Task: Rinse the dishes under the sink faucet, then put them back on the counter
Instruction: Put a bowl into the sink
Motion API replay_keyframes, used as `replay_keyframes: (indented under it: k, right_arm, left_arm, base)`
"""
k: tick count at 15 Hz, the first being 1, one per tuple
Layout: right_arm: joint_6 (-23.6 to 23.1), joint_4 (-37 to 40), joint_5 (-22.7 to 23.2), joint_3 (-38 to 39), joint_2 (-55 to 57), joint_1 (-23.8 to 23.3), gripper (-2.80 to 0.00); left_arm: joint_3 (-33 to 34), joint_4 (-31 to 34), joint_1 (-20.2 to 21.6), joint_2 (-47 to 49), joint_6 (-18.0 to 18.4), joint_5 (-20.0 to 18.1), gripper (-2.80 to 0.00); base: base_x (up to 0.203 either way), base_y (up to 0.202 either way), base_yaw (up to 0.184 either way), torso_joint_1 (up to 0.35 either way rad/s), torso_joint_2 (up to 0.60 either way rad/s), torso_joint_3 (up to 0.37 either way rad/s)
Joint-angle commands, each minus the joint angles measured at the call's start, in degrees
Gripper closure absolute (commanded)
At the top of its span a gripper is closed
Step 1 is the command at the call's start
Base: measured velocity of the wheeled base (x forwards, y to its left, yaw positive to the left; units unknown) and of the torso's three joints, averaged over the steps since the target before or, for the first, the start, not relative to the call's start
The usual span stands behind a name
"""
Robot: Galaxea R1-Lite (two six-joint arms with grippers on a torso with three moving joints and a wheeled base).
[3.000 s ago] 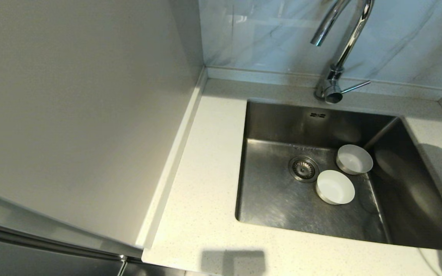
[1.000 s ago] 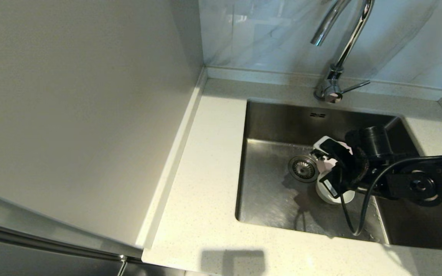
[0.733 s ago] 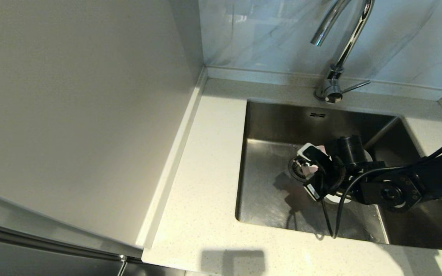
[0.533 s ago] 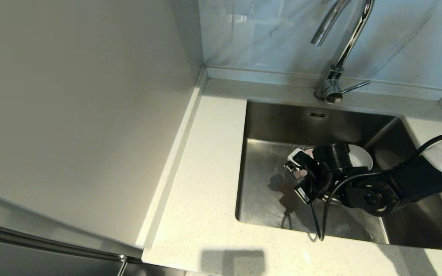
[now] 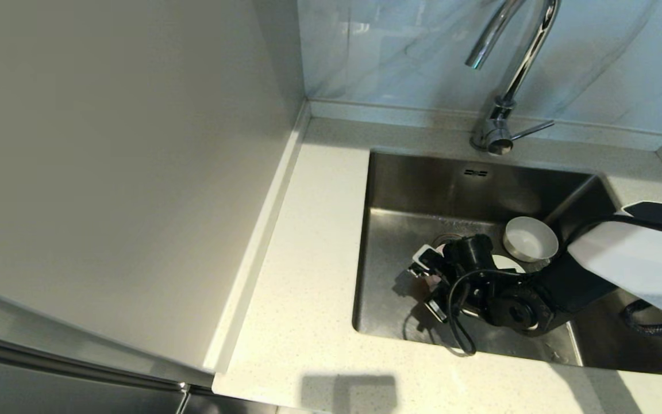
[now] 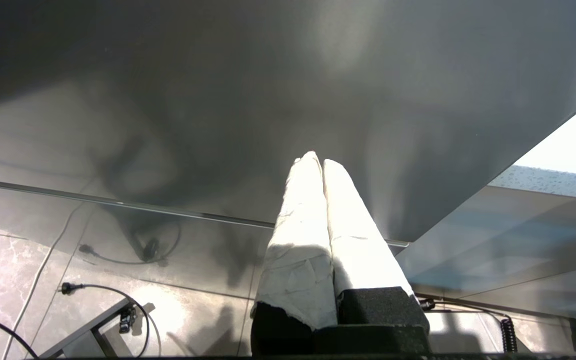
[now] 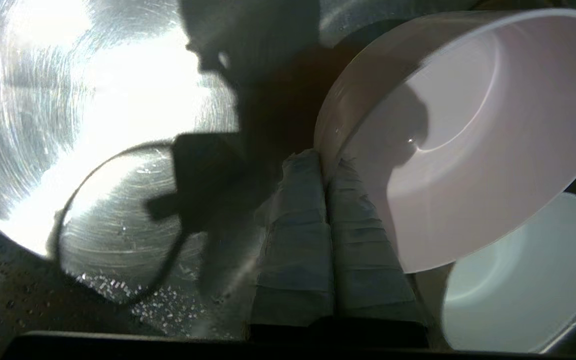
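Note:
My right gripper (image 7: 325, 160) is shut on the rim of the pale pink bowl (image 7: 468, 140), which hangs tilted on its side low inside the sink (image 5: 423, 184). In the head view this gripper (image 5: 426, 270) is at the basin's front middle and hides most of the pink bowl. The white bowl (image 7: 518, 285) lies on the sink floor just behind it, partly covered by the wrist (image 5: 506, 263). The pale grey bowl (image 5: 530, 238) sits upright further back right. The faucet (image 5: 509, 75) arches over the back rim, and no water shows. My left gripper (image 6: 317, 159) is shut and empty, below counter level.
The strainer drain (image 5: 446, 237) is mostly hidden behind the right wrist. The faucet's thin lever (image 5: 532, 129) points right. The speckled counter (image 5: 308, 230) runs left of the sink, bounded by a plain wall panel (image 5: 107, 172). The right arm's cable (image 5: 457, 339) dangles onto the sink floor.
My right arm came in from the right with the pink bowl and has moved left, forward and lower in the sink. The grey bowl is uncovered again.

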Motion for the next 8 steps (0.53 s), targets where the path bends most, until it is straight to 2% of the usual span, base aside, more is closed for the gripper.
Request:
replay_keyframes:
  k: [1, 6, 8]
  right_arm:
    - [-0.18, -0.26, -0.09, -0.4, 2.06, 0.18, -2.8]
    - [0.09, -0.25, -0.11, -1.77, 1.05, 0.1, -2.8]
    - [0.43, -0.12, -0.06, -1.71, -3.21, -0.21, -2.8]
  left_arm:
    - [0.0, -0.02, 0.01, -0.18, -0.07, 0.02, 0.0]
    - [0.0, -0.02, 0.01, -0.18, -0.07, 0.02, 0.0]
    - [0.0, -0.02, 0.01, -0.18, -0.07, 0.0, 0.0]
  base:
    - [0.0, 0.0, 0.0, 0.0, 0.0, 0.0]
    - [0.0, 0.0, 0.0, 0.0, 0.0, 0.0]
    - [0.0, 0.0, 0.0, 0.0, 0.0, 0.0]
